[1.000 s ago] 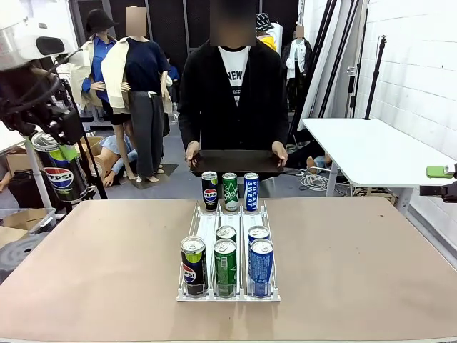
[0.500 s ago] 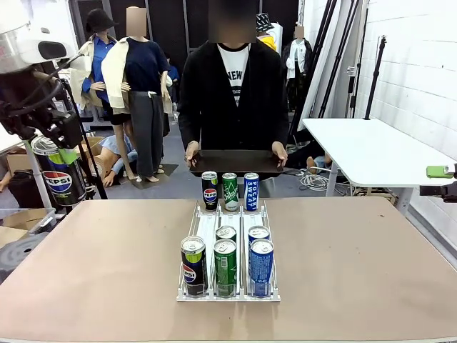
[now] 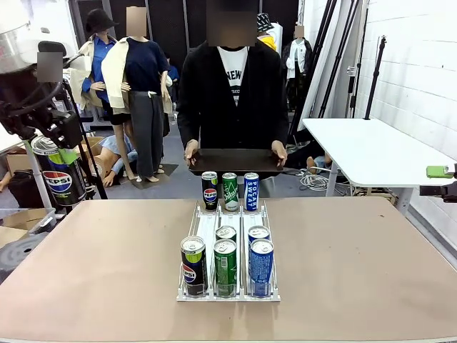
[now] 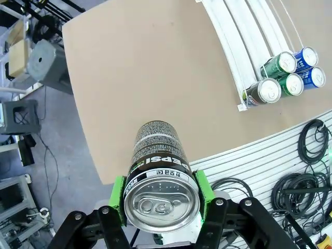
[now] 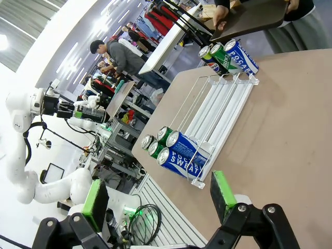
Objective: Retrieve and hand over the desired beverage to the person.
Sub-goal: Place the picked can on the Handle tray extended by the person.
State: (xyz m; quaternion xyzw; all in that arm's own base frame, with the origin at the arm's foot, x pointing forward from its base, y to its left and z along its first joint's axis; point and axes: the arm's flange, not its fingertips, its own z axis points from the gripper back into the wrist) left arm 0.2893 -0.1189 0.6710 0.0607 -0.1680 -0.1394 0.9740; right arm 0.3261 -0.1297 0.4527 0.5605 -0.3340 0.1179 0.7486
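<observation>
Tabletop, can rack before person, left jaws pinching Pepsi can, right jaws spread

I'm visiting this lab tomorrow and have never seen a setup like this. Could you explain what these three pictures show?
Two robot arms work at a table, opposite a person. The front picture comes from a fixed camera between the arms. It looks across at that person, who holds a dark tray. The other two pictures come from a camera on each arm's wrist, looking along its two-fingered tool. On the table stands a white rack with drink cans at both ends. The left tool is shut on a Pepsi can, held up beside the table's left edge. The right tool is open and holds nothing.
</observation>
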